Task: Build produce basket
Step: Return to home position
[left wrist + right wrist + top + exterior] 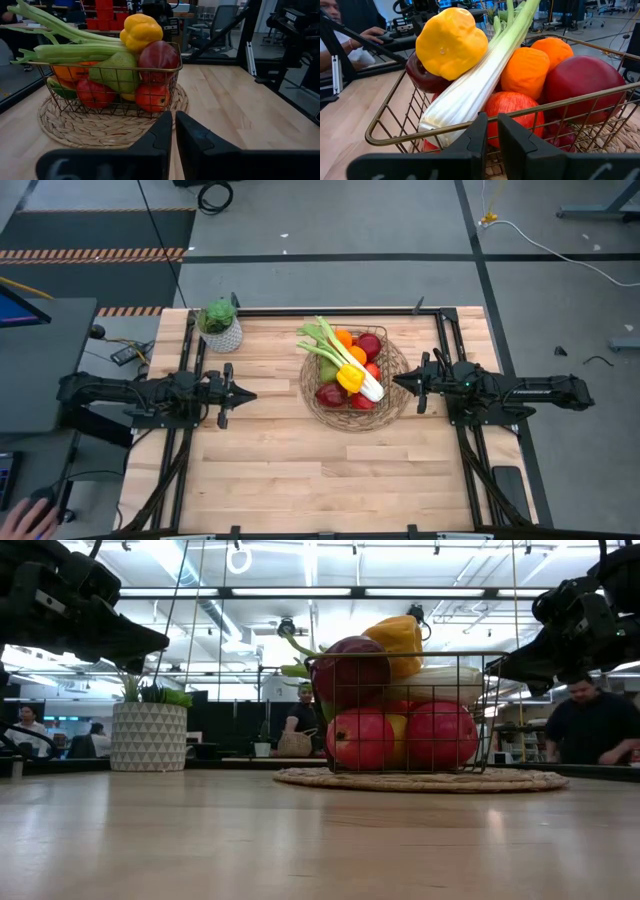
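Note:
The wire basket (pixel 392 352) stands on a round woven mat (pixel 396 406) at the table's middle right. It is full of produce. A yellow pepper (pixel 350 378) and a long leek (pixel 338 352) lie on top of red apples (pixel 369 345), oranges (pixel 344 337) and a green pear (pixel 117 70). My left gripper (pixel 250 394) hovers shut, level, left of the basket and well apart from it. My right gripper (pixel 397 380) hovers slightly open, level, just right of the basket's rim (pixel 470 127), touching nothing.
A green plant in a white patterned pot (pixel 221 327) stands at the far left of the table. Bare wooden tabletop (pixel 300 470) stretches along the near side. People sit at desks in the room beyond the table.

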You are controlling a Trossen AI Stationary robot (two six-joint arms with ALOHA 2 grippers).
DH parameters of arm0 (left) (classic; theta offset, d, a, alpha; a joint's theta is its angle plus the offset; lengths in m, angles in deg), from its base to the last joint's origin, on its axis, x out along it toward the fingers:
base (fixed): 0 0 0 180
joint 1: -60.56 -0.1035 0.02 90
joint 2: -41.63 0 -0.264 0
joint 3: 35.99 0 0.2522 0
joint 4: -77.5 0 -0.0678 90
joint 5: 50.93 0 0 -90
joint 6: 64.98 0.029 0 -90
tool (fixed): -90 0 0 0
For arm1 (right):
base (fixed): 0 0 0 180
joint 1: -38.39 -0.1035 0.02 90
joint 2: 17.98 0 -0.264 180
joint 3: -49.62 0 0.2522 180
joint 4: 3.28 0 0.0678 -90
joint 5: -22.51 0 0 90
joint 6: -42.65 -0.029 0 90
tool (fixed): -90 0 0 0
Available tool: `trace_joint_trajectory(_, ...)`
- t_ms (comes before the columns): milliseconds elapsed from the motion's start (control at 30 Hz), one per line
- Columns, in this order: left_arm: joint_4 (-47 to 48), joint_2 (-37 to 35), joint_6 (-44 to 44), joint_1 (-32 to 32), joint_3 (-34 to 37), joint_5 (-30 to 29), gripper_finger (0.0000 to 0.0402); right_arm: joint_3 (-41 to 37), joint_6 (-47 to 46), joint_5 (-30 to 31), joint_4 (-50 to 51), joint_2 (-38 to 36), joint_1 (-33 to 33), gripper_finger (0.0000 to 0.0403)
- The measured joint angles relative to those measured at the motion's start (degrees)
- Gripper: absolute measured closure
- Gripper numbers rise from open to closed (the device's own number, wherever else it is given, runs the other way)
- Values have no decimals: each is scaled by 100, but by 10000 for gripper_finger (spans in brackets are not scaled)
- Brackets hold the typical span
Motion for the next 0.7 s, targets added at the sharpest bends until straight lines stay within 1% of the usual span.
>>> trace_joint_trajectory(167,1,0,0,0,-1,0,366,1,-1,0,1,0,0,353)
trace_joint_trajectory(467,1,0,1,-1,2,0,375,0,-2,-1,1,0,0,353)
trace_joint_trajectory(700,0,0,3,-2,-1,1,366,0,-2,-2,1,-1,0,353)
